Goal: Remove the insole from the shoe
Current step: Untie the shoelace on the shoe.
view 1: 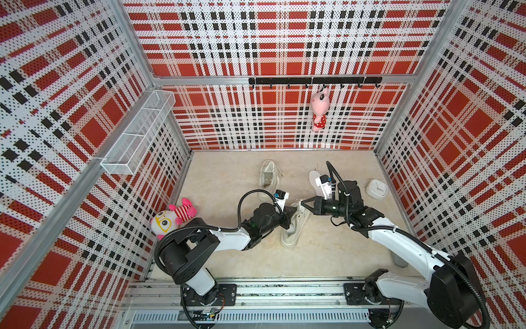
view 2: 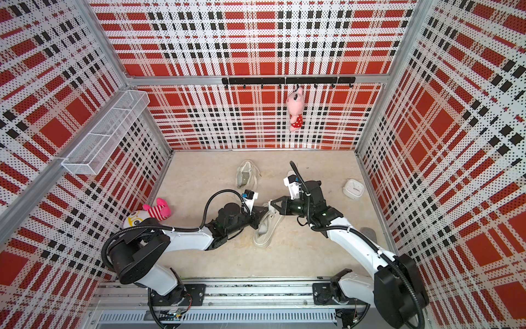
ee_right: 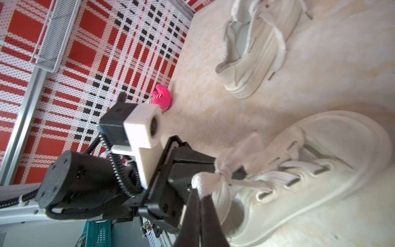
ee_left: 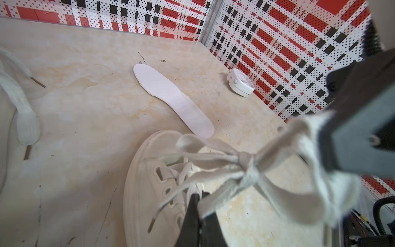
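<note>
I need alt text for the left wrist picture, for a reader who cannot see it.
The left tool is shut on a lace of a white shoe on a beige table. Beyond it a white insole lies flat, and a small white clock stands near the plaid wall.
</note>
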